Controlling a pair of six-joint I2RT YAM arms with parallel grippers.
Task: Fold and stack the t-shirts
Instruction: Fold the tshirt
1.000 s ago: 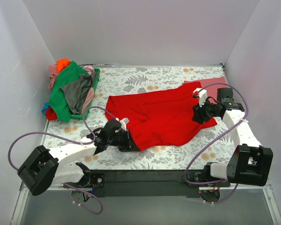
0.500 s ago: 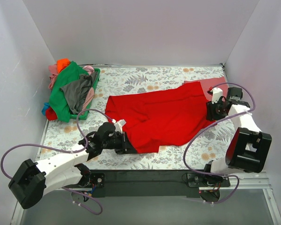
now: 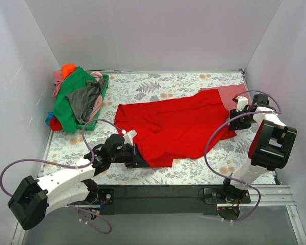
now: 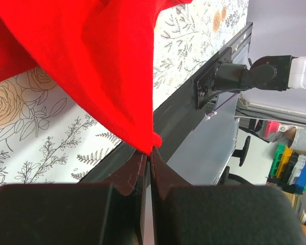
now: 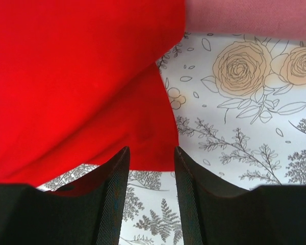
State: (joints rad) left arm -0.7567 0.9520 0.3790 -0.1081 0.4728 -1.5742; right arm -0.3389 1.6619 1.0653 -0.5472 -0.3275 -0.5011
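Note:
A large bright red t-shirt (image 3: 178, 127) lies spread across the floral table cloth (image 3: 158, 87). My left gripper (image 3: 139, 158) is at its near left corner. In the left wrist view the gripper (image 4: 150, 151) is shut on a pinch of the red cloth (image 4: 102, 61) near the table's front edge. My right gripper (image 3: 231, 121) is at the shirt's right edge. In the right wrist view it (image 5: 150, 161) is open, with the red hem (image 5: 92, 92) lying between its fingers (image 5: 115, 178). A dull rose-red shirt (image 3: 230, 94) lies flat behind it and also shows in the right wrist view (image 5: 245, 18).
A green basket (image 3: 103, 87) at the back left holds a heap of shirts: green (image 3: 69, 99), grey (image 3: 85, 102), orange (image 3: 68, 69) and pink (image 3: 57, 77). White walls close in the left, back and right. A black rail (image 3: 158, 191) runs along the near edge.
My right gripper has moved right, from on the red shirt to its right edge, and the arm has folded back. My left gripper stays shut on the near left corner, shifted slightly left.

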